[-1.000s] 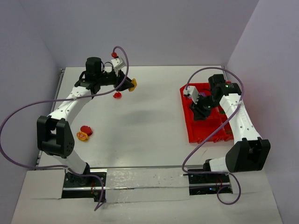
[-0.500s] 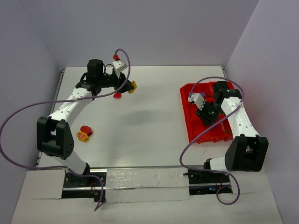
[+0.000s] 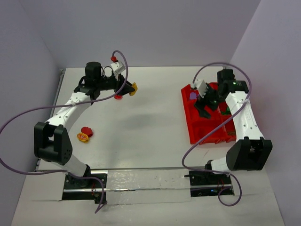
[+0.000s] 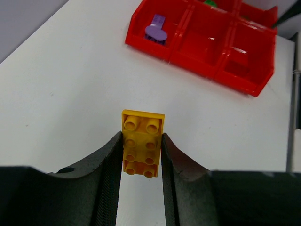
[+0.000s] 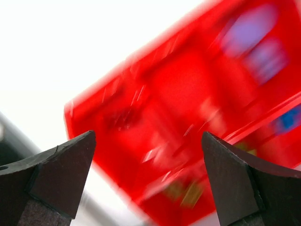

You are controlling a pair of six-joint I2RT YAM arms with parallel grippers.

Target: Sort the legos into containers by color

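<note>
Our main worry is the carry: the left gripper (image 4: 140,149) pinches the yellow brick (image 4: 142,143) by its long sides, and the front pair of studs juts past the fingertips, so a quick swing toward the red tray (image 3: 200,132) could twist the brick in the pads or let it slide out onto the counter (image 3: 150,141). The brick is well apart from the tray, out to its left, so there is a long stretch across which that could happen. A second risk is a wrong drop, since a purple piece (image 4: 155,30) already lies in the tray's corner compartment and a loose release could send yellow in beside it. We also judge that the arms could crowd each other, because the right gripper (image 5: 146,155) hangs over the tray. Its jaws are spread wide with nothing between them, though the right wrist view is too smeared to tell which compartment lies below. The left gripper's jaws are partly closed, clamped on the brick. A red piece (image 3: 118,96) lies on the counter near that gripper, also far left of the tray.
</note>
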